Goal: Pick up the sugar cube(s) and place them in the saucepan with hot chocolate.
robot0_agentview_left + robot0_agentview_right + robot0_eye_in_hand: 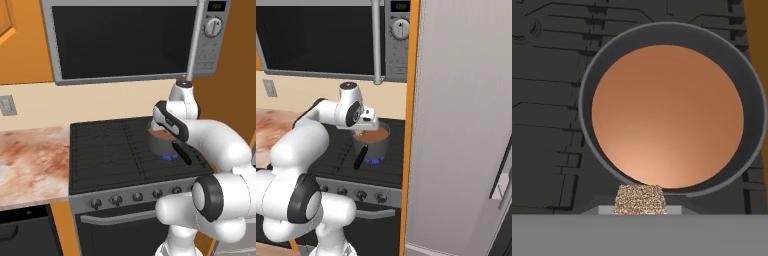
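The saucepan point(585, 107) with hot chocolate stands on the stove's right burner, a grey pan full of smooth brown liquid. Its black handle point(181, 153) points toward the stove's front. The speckled tan sugar cube point(640, 200) is held between the fingertips of my gripper point(640, 209), which is shut on it. In the hand view the cube hangs just outside the pan's near rim, above the dark grate. From the base views, my gripper point(361, 132) hovers low over the left edge of the saucepan point(375, 144).
A blue flame point(169, 157) burns under the pan. The black stove point(110, 150) has a row of knobs point(116, 200) along its front. A microwave point(120, 40) hangs above it. A marble counter point(30, 160) lies to the left and a tall grey fridge point(466, 125) to the right.
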